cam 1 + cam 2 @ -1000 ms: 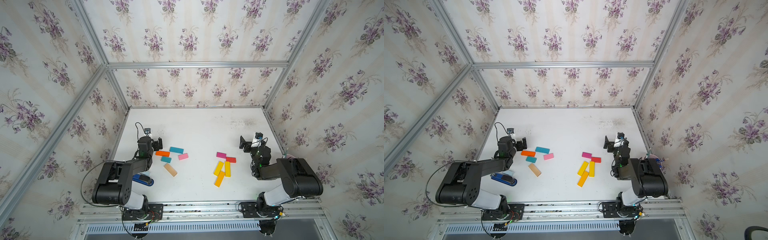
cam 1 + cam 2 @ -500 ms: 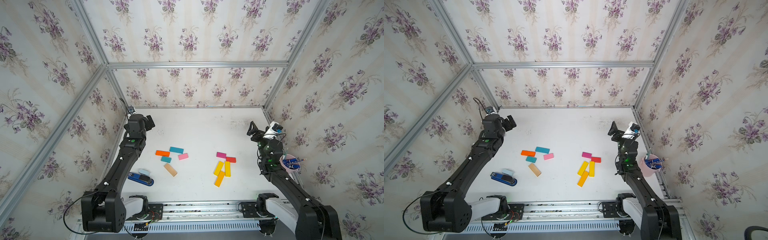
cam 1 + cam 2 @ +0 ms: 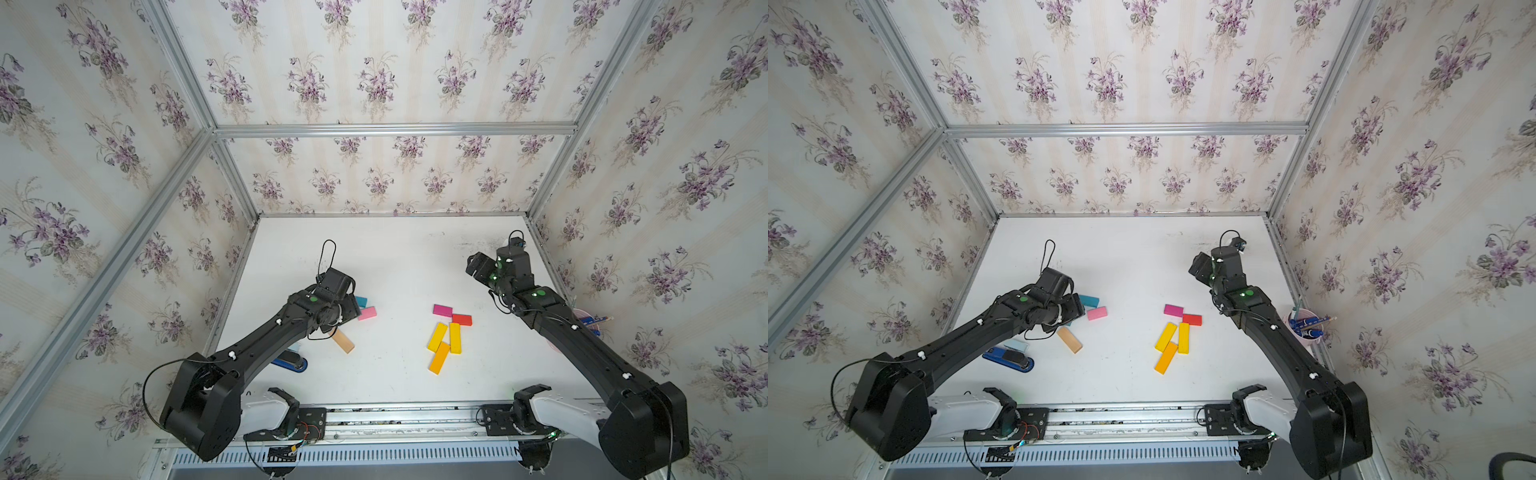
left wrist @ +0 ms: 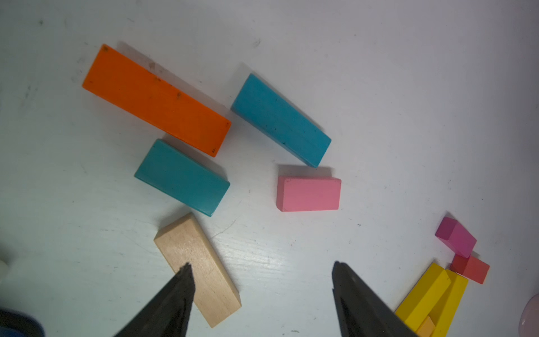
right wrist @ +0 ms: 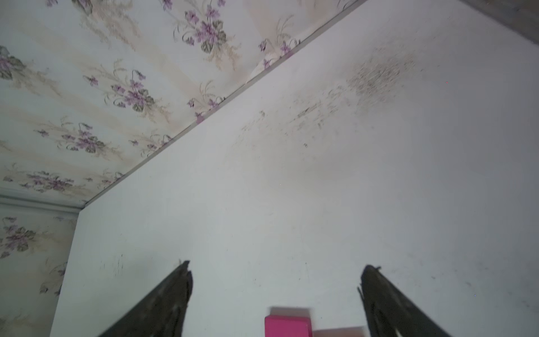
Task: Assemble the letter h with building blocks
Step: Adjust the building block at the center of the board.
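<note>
Nearest, well apart from the short pink wooden block (image 4: 309,194): blue stapler-like object (image 3: 1009,358). On the near side of pink: plain tan wooden bar (image 4: 210,280), flat, partly behind one finger of the left gripper (image 4: 261,265), jaws spread, empty. Well apart, toward the right arm: three yellow-to-amber wooden bars (image 3: 455,337), then short red block (image 3: 461,319) and short magenta block (image 3: 442,310) just beside each other. Just beside pink: long teal wooden bar (image 4: 281,119); near it, short teal wooden bar (image 4: 182,178) and long orange wooden bar (image 4: 156,99). Farthest: right gripper (image 5: 277,265), spread, holding nothing.

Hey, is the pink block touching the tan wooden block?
Apart. The left wrist view shows bare white table between the pink block and the tan block.
</note>
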`<state>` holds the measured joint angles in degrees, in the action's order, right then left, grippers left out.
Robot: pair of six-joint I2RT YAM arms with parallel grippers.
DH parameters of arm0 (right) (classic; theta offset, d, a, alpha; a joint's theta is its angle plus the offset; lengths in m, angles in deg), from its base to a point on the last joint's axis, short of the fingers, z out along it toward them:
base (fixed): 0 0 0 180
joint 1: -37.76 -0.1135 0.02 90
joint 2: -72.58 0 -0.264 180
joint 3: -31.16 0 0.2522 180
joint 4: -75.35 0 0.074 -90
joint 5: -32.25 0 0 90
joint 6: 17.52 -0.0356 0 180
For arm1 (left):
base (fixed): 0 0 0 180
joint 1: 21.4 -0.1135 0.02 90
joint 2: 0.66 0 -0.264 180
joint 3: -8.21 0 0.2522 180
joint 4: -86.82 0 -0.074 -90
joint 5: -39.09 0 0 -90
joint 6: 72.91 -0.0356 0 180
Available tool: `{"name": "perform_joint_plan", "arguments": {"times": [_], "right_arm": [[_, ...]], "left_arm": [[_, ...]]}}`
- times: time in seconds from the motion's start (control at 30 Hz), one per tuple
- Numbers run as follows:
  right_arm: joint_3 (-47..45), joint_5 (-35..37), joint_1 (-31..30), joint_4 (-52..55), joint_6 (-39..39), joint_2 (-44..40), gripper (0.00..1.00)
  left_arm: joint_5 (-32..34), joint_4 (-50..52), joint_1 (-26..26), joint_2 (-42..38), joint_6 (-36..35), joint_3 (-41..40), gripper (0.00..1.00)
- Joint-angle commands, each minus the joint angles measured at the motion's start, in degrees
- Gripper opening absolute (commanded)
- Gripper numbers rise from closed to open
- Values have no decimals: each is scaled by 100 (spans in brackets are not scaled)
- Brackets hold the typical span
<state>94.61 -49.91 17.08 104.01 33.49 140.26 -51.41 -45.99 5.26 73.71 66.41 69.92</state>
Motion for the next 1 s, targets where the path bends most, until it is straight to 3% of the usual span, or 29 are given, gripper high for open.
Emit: {"name": "perform_joint_plan", "arguments": {"times": [0.0, 0.1, 0.27, 0.67, 0.97], "right_arm": [[202, 93, -630, 575, 49, 276, 83], [377, 432, -1372, 723, 103, 474, 81], [377, 410, -1816, 730, 15, 520, 80], [96, 256, -1904, 880, 99, 59, 79], [82, 283, -1904, 1006, 49, -163, 78]], "left_arm": [[111, 4, 7, 256, 142, 262, 80], [-34, -14, -42, 815, 45, 660, 82], [-120, -141, -100, 1696, 225, 1284, 81], [276, 486, -231, 3485, 425, 2522, 82], [340, 891, -201, 3852, 67, 2818, 66]]}}
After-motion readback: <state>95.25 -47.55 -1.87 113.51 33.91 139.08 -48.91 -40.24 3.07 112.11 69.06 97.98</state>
